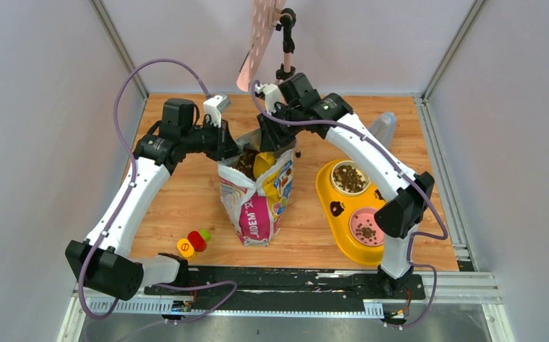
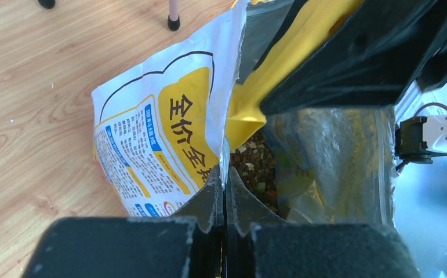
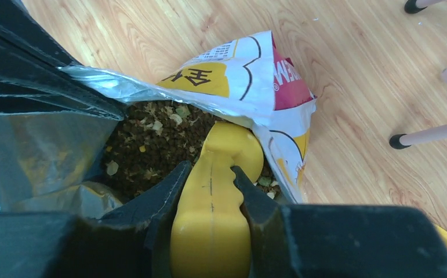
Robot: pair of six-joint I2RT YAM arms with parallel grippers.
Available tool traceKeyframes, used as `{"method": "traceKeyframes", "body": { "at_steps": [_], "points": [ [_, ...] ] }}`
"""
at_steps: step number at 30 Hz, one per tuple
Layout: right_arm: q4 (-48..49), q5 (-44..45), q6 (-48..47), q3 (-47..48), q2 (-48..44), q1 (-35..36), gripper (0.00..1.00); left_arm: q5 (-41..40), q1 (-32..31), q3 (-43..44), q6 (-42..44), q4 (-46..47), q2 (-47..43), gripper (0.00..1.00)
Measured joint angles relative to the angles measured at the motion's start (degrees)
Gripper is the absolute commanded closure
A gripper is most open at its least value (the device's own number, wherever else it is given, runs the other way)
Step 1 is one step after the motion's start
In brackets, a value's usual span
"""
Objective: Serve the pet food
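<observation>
A white, pink and yellow printed bag (image 1: 251, 203) stands open at the table's middle. Dark-brown pet food (image 1: 246, 163) fills it, also seen in the wrist views (image 2: 254, 163) (image 3: 145, 142). My left gripper (image 1: 230, 146) (image 2: 225, 174) is shut on the bag's (image 2: 157, 133) left rim and holds the mouth apart. My right gripper (image 1: 275, 139) (image 3: 211, 168) is shut on the handle of a yellow scoop (image 3: 212, 214) (image 1: 263, 165) (image 2: 279, 63). The scoop's head dips into the kibble inside the bag (image 3: 267, 81).
A yellow double feeder (image 1: 322, 187) lies right of the bag, with kibble in its white far bowl (image 1: 349, 178) and its pink near bowl (image 1: 366, 229). Small red, yellow and green pieces (image 1: 194, 241) sit front left. A pegboard stand (image 1: 260, 43) rises behind.
</observation>
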Motion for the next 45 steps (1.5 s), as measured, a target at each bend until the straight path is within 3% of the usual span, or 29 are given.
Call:
{"method": "traceKeyframes", "body": {
  "at_steps": [8,24,45],
  "points": [
    [0.2,5.7,-1.3,-2.1,0.9,4.2,1.00,-0.6,0.0,-0.1,0.2,-0.1,-0.8,1.00],
    [7.0,2.2,-1.6,-11.2,-1.1,4.8,1.00,-1.4,-0.1,-0.6,1.7,-0.4,-1.8,1.00],
    [4.9,-19.4,-1.0,-11.3,0.6,-0.9,1.00,-2.3,-0.1,-0.7,5.8,-1.2,-2.0,1.00]
  ]
}}
